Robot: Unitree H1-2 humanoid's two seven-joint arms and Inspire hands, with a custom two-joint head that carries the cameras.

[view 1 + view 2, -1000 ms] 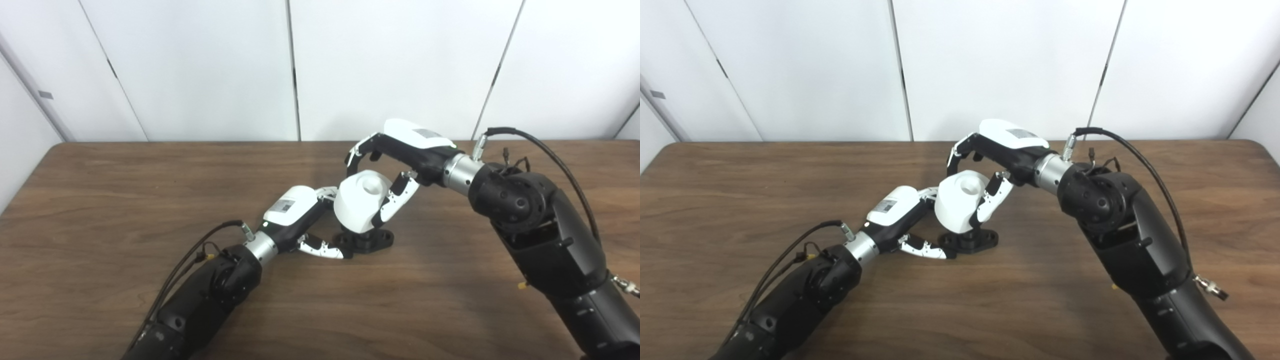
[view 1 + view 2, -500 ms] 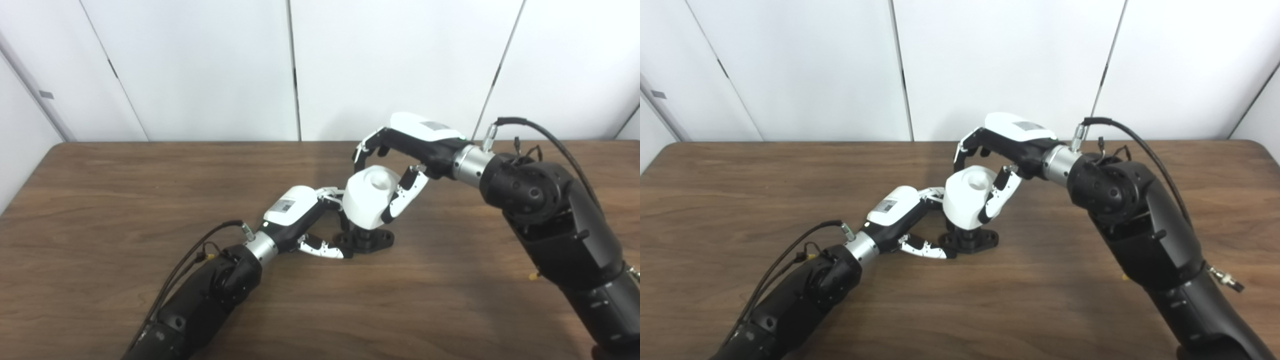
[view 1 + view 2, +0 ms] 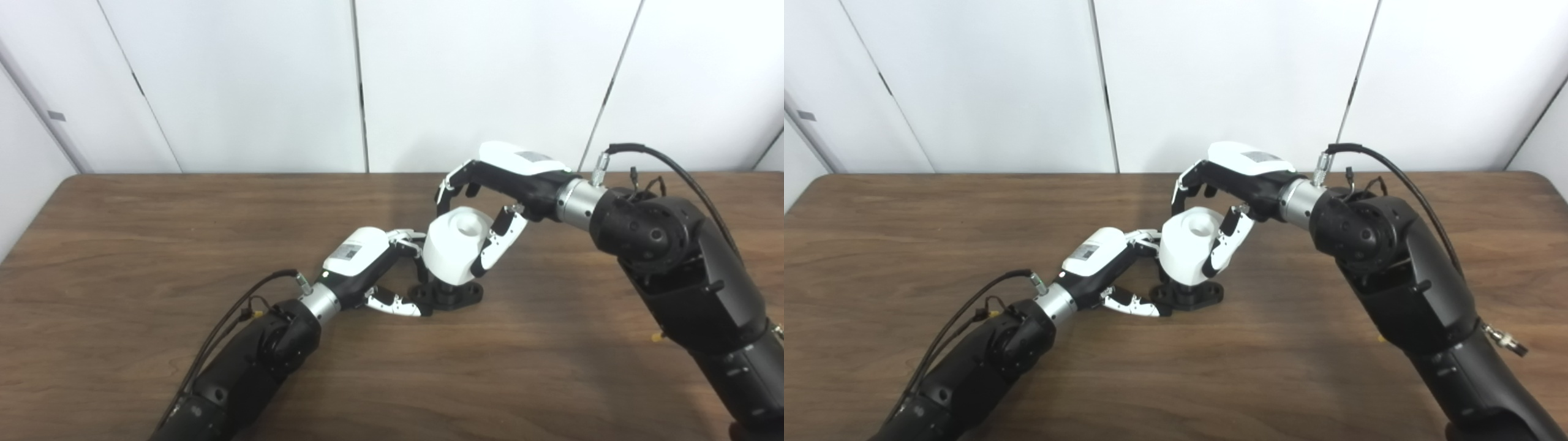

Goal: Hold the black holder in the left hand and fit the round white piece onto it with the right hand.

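Observation:
The black holder (image 3: pixel 450 294) stands on the wooden table (image 3: pixel 122 245) near the middle, its flat base showing and its stem mostly hidden. My left hand (image 3: pixel 373 269) is shut on the holder, thumb along the base's front and fingers behind the stem. The round white piece (image 3: pixel 456 244), with a hole in its top, sits upright over the holder's stem. My right hand (image 3: pixel 490 202) is shut on the white piece from above and the right, thumb down its right side. In the right eye view the piece (image 3: pixel 1188 245) sits above the holder (image 3: pixel 1188 296).
White wall panels rise behind the table's far edge. A black cable (image 3: pixel 667 168) loops off my right forearm. Bare tabletop lies to the left, the right and the front of the hands.
My right hand lifted the white piece up and right off its tilt, then lowered it a little, upright over the holder's stem. My left hand and the holder stayed still.

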